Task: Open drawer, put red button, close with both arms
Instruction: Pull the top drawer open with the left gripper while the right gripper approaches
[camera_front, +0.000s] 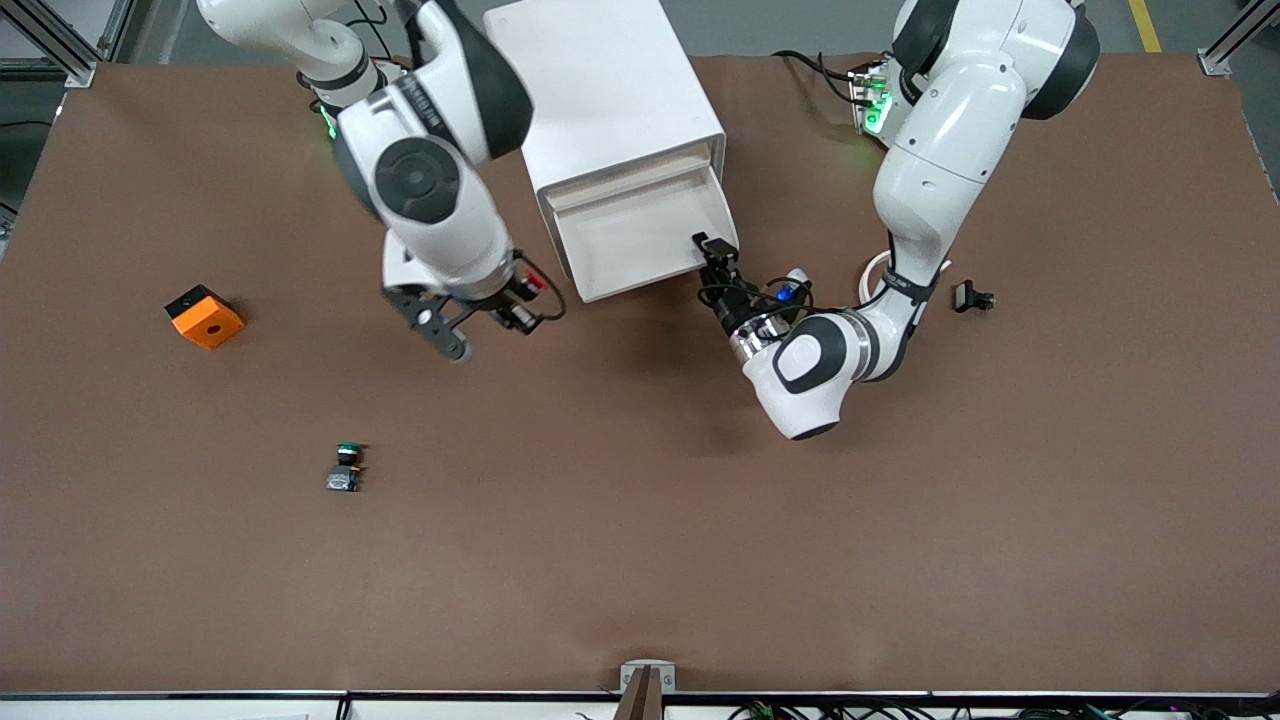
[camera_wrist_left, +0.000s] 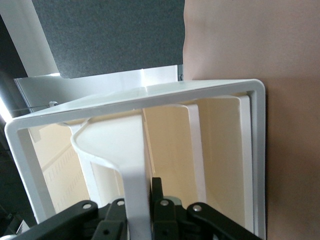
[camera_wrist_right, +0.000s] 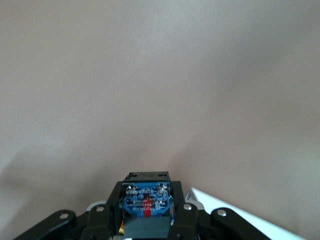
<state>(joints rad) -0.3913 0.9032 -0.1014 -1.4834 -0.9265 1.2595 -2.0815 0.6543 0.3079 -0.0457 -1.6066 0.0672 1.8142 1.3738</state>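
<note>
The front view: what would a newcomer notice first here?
The white drawer stands pulled open, and the left gripper is shut on its front edge. The right gripper holds the red button above the table, beside the drawer.

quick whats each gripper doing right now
left gripper: shut on the front panel of the open drawer.
right gripper: shut on the red button, up over the table.

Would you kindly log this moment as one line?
drawer: open | left gripper: shut on drawer front | right gripper: shut on red button, over table
</note>
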